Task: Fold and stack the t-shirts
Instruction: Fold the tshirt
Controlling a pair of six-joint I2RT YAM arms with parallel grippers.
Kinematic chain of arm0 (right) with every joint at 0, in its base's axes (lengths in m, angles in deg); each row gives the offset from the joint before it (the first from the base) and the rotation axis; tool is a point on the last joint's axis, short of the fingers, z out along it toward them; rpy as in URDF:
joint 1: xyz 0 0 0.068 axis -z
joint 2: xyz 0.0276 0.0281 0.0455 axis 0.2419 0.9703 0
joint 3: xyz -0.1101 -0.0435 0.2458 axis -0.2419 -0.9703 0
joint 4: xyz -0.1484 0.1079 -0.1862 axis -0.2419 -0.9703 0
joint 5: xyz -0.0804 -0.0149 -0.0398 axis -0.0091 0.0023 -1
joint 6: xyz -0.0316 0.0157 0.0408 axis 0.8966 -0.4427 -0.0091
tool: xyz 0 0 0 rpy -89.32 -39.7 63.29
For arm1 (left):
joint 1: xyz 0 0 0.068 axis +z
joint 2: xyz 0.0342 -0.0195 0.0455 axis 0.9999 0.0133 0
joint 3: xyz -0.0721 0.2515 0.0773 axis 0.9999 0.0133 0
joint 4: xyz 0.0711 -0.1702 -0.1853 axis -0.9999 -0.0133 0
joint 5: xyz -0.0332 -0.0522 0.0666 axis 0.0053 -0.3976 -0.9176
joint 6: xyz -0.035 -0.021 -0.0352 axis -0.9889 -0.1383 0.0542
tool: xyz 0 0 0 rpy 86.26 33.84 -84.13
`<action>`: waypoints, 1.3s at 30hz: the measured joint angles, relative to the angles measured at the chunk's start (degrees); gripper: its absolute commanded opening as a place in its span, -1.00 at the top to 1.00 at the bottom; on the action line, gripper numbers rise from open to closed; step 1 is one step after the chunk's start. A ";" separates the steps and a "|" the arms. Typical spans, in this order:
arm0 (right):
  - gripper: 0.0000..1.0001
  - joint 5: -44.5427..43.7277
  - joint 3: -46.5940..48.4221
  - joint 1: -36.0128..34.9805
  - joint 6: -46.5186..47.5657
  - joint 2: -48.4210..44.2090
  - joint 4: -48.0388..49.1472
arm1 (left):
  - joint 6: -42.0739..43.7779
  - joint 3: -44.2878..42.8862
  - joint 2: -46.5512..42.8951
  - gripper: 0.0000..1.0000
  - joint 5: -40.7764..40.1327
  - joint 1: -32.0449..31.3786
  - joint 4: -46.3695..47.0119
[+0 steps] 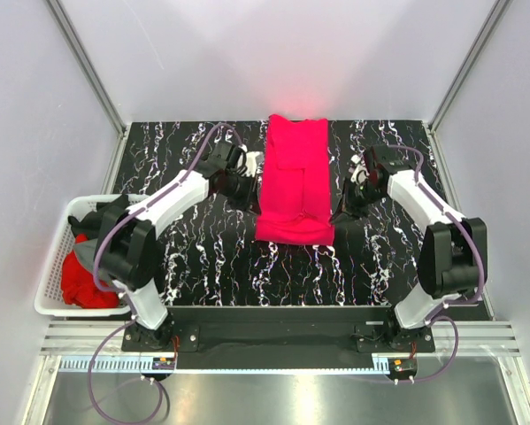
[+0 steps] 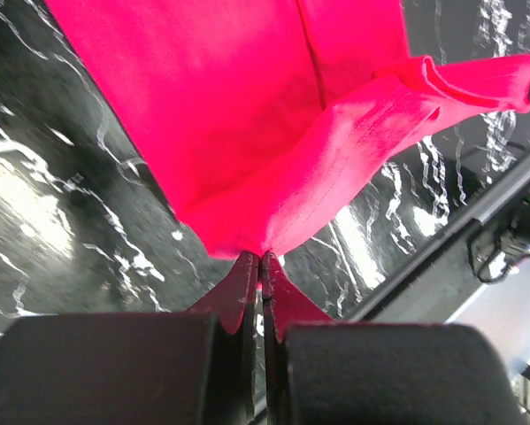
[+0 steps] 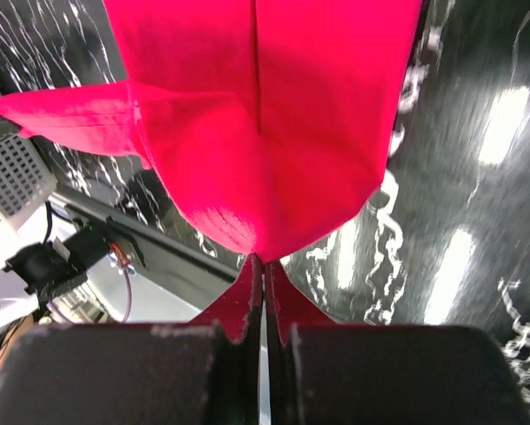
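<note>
From the overhead camera I see the crimson-pink t-shirt lying in the middle of the black marbled table, folded into a long narrow strip that runs away from the arm bases. Its far end lies flat and its near end is lifted at the sides. The left gripper sits at the strip's left edge and the right gripper at its right edge, one on either side of the near half. On my left wrist feed the left gripper is clenched, its jaws pressed together on a corner of the pink cloth. The fabric rises off the table from that pinch, and a hemmed fold stretches off toward the upper right of the view. The right wrist feed mirrors it: the right gripper is clamped tight on another corner of the same shirt, with the cloth fanning upward from the pinch and a fold trailing off to the left. So both ends of the near edge are held, and the shirt hangs between them. Off to the left, the white lattice basket sits at the table's edge, holding red cloth with grey cloth on top of it — I can't tell how many garments are in that heap.
</note>
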 measured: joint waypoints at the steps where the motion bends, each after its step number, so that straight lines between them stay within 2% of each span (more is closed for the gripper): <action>1: 1.00 -0.07 0.96 0.17 0.26 1.03 0.42 | 0.39 -1.16 1.25 1.00 -0.22 0.24 -0.37; 7: 1.00 -1.14 8.11 0.98 2.08 8.59 2.05 | 1.97 -9.51 9.03 1.00 -1.70 2.10 -0.94; 16: 1.00 -2.86 24.00 1.92 5.25 22.69 3.39 | 4.20 -22.99 19.91 1.00 -3.13 4.52 -0.81; 17: 1.00 -2.99 25.46 1.95 5.49 24.13 3.43 | 4.48 -24.50 21.31 0.91 -3.23 4.59 -0.83; 18: 0.75 -3.08 26.77 1.95 5.75 25.46 3.52 | 4.76 -25.70 22.58 0.30 -3.45 4.66 -0.74; 19: 0.53 -3.26 27.82 1.97 5.90 26.58 3.74 | 5.40 -26.49 23.65 0.12 -3.82 4.70 -0.59; 21: 0.29 -4.11 29.68 1.97 6.56 28.41 3.96 | 5.57 -27.17 25.00 -0.05 -4.90 4.79 -0.66; 22: 0.28 -4.55 30.03 1.97 7.02 28.85 4.24 | 5.77 -27.26 25.44 -0.27 -5.51 4.96 -0.79; 25: 0.24 -5.07 29.97 2.14 7.61 28.63 4.24 | 5.99 -27.19 25.73 -0.60 -7.23 5.33 -1.33; 28: 0.24 -4.42 25.66 2.51 7.52 25.00 4.11 | 5.29 -24.52 23.06 -0.69 -8.15 6.60 -1.42; 34: 0.22 -0.70 8.07 2.91 6.49 13.44 3.82 | 3.34 -12.46 12.57 -0.67 -2.19 8.46 -2.16; 39: 0.20 0.70 -0.15 2.91 5.79 13.14 3.15 | 1.81 -3.98 11.30 -0.64 3.96 7.56 -1.99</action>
